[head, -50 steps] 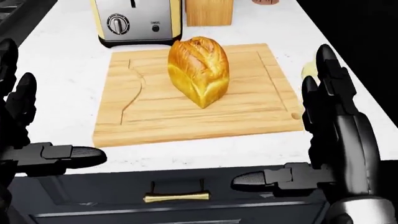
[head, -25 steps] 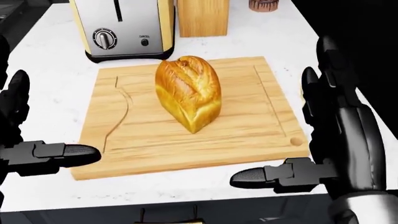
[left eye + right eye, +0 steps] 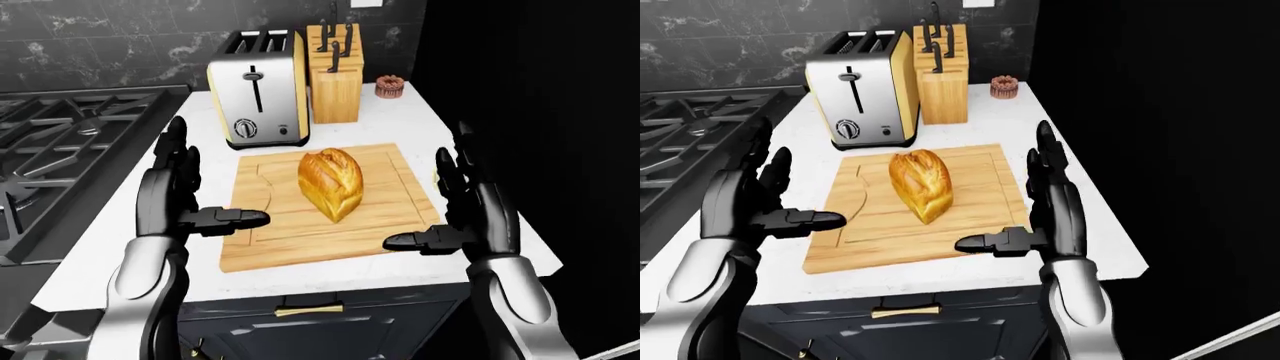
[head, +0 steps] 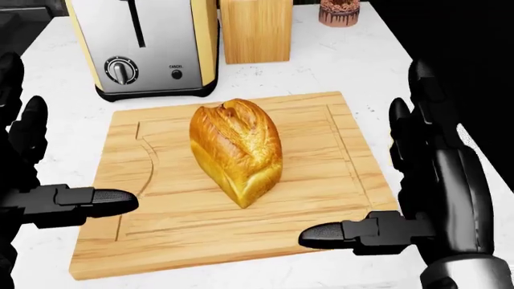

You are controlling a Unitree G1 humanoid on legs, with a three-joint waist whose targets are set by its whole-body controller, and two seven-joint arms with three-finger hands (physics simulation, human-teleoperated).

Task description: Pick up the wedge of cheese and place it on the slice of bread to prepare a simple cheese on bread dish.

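cheese wedge mostly hidden behind right hand

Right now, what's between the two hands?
In the head view, the bread loaf on the wooden cutting board sits between the open left hand and right hand.

— What stood on the counter besides your work?

— A wooden cutting board lay in the middle of my head view. At its twelve o'clock, just beside its upper edge, I saw a silver toaster with cream sides, one dial and a lever.

— And further round?

— At the toaster's three o'clock stood a wooden knife block, dark handles poking up. At the block's three o'clock sat a small brown cupcake, apart from it.

— Anything to the side?

— A gas stove with black grates at my nine o'clock. At six, a dark drawer carried a brass handle.
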